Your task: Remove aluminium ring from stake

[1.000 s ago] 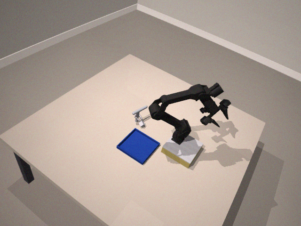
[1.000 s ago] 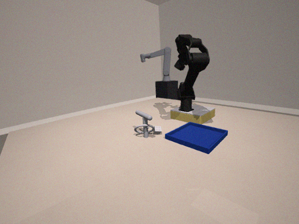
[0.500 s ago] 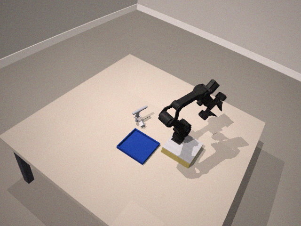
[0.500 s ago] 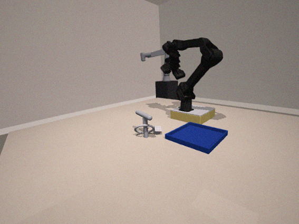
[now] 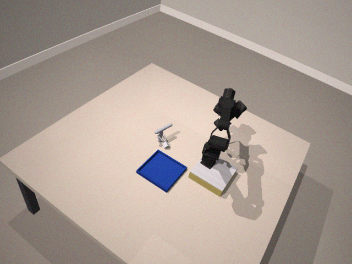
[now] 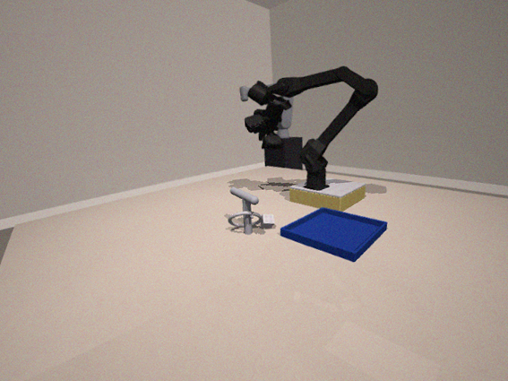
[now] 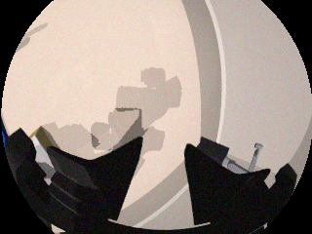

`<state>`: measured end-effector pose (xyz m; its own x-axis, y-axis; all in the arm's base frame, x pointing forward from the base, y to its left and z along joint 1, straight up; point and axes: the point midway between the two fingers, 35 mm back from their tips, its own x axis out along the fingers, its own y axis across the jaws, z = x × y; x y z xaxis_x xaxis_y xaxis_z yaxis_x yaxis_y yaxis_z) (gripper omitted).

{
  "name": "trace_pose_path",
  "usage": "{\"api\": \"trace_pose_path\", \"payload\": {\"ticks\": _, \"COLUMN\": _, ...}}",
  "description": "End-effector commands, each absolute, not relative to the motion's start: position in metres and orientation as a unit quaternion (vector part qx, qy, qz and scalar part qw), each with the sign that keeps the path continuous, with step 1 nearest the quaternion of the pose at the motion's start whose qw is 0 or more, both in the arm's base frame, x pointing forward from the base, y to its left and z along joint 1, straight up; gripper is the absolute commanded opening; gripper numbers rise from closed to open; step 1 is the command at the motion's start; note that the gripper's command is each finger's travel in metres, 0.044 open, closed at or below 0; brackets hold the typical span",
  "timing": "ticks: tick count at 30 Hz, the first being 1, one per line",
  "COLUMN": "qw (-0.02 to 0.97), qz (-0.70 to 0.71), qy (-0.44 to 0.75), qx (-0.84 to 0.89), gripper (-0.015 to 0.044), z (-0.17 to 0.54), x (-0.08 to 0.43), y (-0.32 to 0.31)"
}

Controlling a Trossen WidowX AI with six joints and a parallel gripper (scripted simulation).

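Note:
The grey ring (image 6: 230, 222) encircles the lower part of the steel stake (image 5: 160, 133) (image 6: 246, 207), below its cross-bar (image 5: 163, 128) (image 6: 244, 195). Its pale block-shaped tab (image 5: 165, 145) (image 6: 268, 220) sticks out on the tray side. The blue tray (image 5: 161, 171) (image 6: 335, 235) stands beside the stake and is empty. My gripper (image 7: 164, 144) is partly open, with nothing between its fingers. It hangs high above the table, well away from the ring. Its fingertips are hard to make out in the top and exterior views. The stake and ring cannot be made out in the wrist view.
My arm's base stands on a yellow-sided block (image 5: 204, 182) (image 6: 311, 198) (image 7: 41, 137) with a pale top, close to the tray. A grey arm (image 6: 286, 114) (image 7: 255, 157) stands on a dark pedestal (image 6: 282, 154) (image 7: 214, 147) in the background. My arm's shadow lies on the table.

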<state>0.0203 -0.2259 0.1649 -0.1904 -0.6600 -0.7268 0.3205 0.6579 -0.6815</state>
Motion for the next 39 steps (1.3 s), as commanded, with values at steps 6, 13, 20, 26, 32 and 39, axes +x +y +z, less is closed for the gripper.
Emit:
{"api": "trace_pose_path", "payload": {"ticks": 6, "qw": 0.732, "qz": -0.351, "qy": 0.575, "qx": -0.107, "gripper": 0.0200, "z": 0.129, "x": 0.120, "y": -0.203}}
{"api": "trace_pose_path", "payload": {"ticks": 13, "qw": 0.800, "qz": -0.291, "qy": 0.520, "qx": -0.065, "gripper": 0.0200, "z": 0.100, "x": 0.186, "y": -0.149}}
{"api": "trace_pose_path", "payload": {"ticks": 20, "qw": 0.844, "qz": -0.218, "qy": 0.490, "qx": -0.009, "gripper": 0.0200, "z": 0.071, "x": 0.225, "y": -0.074}}
{"api": "trace_pose_path", "payload": {"ticks": 26, "qw": 0.861, "qz": -0.152, "qy": 0.484, "qx": 0.043, "gripper": 0.0200, "z": 0.046, "x": 0.233, "y": -0.003}}
{"api": "trace_pose_path", "payload": {"ticks": 32, "qw": 0.862, "qz": -0.116, "qy": 0.488, "qx": 0.072, "gripper": 0.0200, "z": 0.032, "x": 0.226, "y": 0.037}}
{"api": "trace_pose_path", "payload": {"ticks": 39, "qw": 0.862, "qz": -0.116, "qy": 0.488, "qx": 0.072, "gripper": 0.0200, "z": 0.029, "x": 0.228, "y": 0.037}}
